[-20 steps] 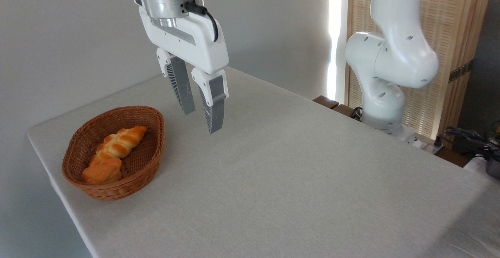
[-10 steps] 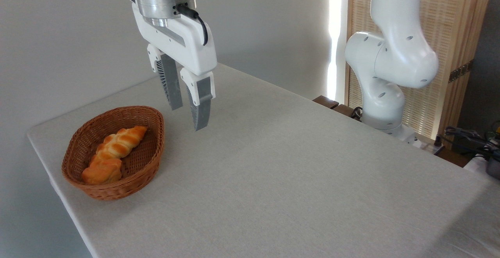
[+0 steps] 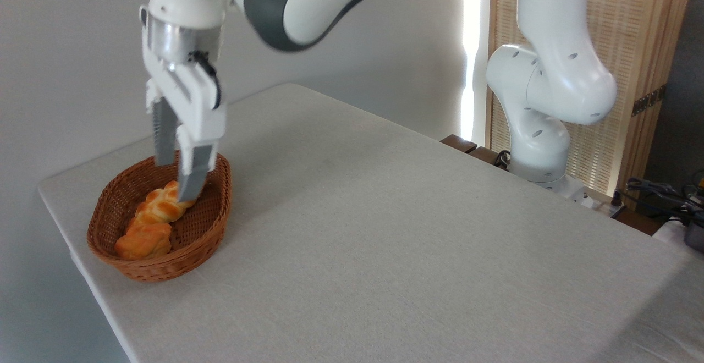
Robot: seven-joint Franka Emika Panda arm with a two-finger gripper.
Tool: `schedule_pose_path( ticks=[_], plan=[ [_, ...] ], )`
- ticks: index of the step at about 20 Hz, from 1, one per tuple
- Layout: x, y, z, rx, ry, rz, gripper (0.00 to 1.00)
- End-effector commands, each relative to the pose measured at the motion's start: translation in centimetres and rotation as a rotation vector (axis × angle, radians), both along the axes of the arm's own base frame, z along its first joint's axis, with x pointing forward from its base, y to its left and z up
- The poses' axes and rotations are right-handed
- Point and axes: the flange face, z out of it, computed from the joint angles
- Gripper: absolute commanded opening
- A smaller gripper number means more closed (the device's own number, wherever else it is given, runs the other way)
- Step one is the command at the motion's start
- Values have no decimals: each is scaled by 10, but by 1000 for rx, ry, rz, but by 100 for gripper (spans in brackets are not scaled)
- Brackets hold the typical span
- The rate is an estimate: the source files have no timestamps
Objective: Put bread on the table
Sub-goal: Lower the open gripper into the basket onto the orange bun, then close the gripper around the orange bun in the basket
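At the left of the frame the pincer (image 3: 176,179) hangs open over the basket (image 3: 212,231); the bun (image 3: 144,240) lies inside, on the tabletop (image 3: 396,242).

We find no readable text, label, brand, number or sign anywhere: not on the white robot arm (image 3: 555,71), the wicker basket (image 3: 165,264), the bench (image 3: 412,242) cloth, or the slatted screen (image 3: 632,49) far right.
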Motion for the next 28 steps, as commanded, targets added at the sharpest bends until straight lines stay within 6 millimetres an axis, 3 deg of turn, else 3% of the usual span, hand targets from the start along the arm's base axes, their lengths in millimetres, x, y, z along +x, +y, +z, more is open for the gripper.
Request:
schedule_pose_path(
  ticks=[1,9,15,18,20,28],
  plan=[
    [16,-21,-31,-30,-72,8,100],
    [28,-81,-112,1,-117,-96,100],
    [36,-89,-148,89,-166,-165,98],
    [37,-95,-158,105,-188,-188,59],
    [37,-96,-157,117,-195,-198,45],
    [36,-94,-139,100,-206,-171,35]
  ],
)
